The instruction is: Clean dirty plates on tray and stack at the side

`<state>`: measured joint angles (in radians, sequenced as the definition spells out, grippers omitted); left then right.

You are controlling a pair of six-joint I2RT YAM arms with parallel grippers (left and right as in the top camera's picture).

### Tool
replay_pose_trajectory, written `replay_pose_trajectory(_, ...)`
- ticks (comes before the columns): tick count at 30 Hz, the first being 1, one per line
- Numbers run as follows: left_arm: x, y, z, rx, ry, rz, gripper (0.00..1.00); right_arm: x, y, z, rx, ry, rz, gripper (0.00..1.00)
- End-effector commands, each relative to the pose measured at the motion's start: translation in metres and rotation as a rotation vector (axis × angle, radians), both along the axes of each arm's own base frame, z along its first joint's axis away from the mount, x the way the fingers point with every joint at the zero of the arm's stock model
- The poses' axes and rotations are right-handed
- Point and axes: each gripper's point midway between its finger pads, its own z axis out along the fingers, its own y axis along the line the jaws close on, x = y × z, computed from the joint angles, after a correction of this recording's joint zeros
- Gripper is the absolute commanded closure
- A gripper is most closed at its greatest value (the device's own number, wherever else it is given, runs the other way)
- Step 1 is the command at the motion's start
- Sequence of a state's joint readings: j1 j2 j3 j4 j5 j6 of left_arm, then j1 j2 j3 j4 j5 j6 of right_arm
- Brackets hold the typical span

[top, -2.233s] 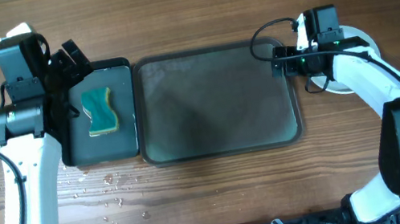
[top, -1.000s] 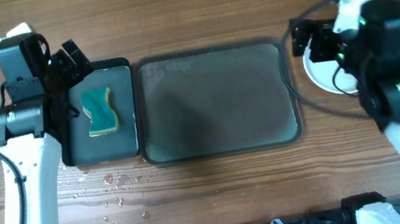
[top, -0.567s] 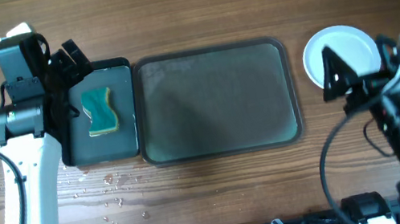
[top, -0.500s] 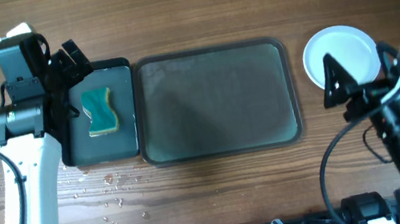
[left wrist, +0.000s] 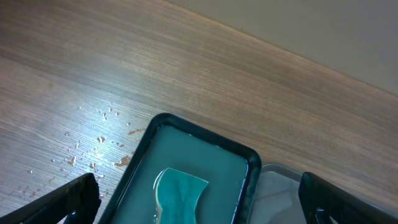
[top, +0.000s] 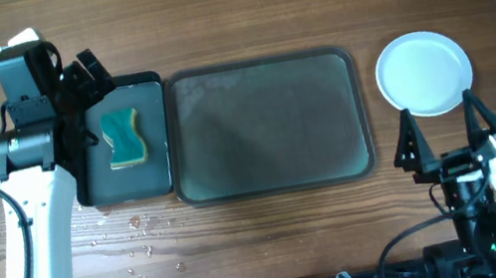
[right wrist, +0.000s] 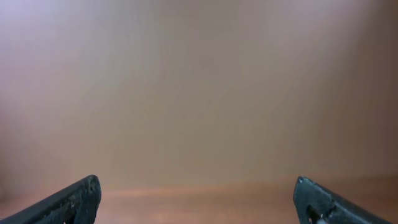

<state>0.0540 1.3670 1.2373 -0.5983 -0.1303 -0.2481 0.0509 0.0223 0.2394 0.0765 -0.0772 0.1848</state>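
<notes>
The grey-green tray (top: 273, 170) lies at the table's middle with no plate on it; its corner shows in the left wrist view (left wrist: 283, 193). A round white plate (top: 424, 73) rests on the bare wood to the right of the tray; from above I cannot tell whether others lie under it. My right gripper (top: 441, 135) is open and empty, held high near the front right edge, short of the plate. Its wrist view shows only the open gripper (right wrist: 202, 205) before a blurred brown surface. My left gripper (top: 82, 84) hangs open and empty over the black tray, as its wrist view (left wrist: 199, 208) shows.
A smaller black tray (top: 157, 169) left of the grey-green one holds a green-and-yellow sponge (top: 125, 139), also in the left wrist view (left wrist: 179, 190). Water drops (top: 133, 234) spot the wood in front of it. Both arm bases stand at the front edge.
My right arm has drawn back from the plate at the right of the tray toward the front right edge, leaving the plate uncovered. The left arm has not moved.
</notes>
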Motion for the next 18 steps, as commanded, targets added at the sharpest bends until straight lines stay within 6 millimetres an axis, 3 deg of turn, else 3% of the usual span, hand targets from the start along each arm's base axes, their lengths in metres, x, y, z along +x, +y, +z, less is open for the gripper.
replay_pose_trajectory(1,0.001,0.002,0.001,0.0,-0.005,0.006,0.0,0.002,-0.004,-0.005,0.007,-0.035,-0.021,0.0)
replay_pose_trajectory(4,0.001,0.002,0.002,0.0,-0.006,0.006,0.0,0.003,-0.007,-0.007,0.017,-0.096,-0.039,0.0)
replay_pose_trajectory(11,0.001,0.002,0.002,0.0,-0.006,0.006,0.0,0.014,-0.015,-0.037,0.03,-0.053,-0.085,0.0)
replay_pose_trajectory(18,0.001,0.002,0.002,0.0,-0.006,0.006,0.0,0.027,-0.019,-0.084,0.018,0.12,-0.103,0.0)
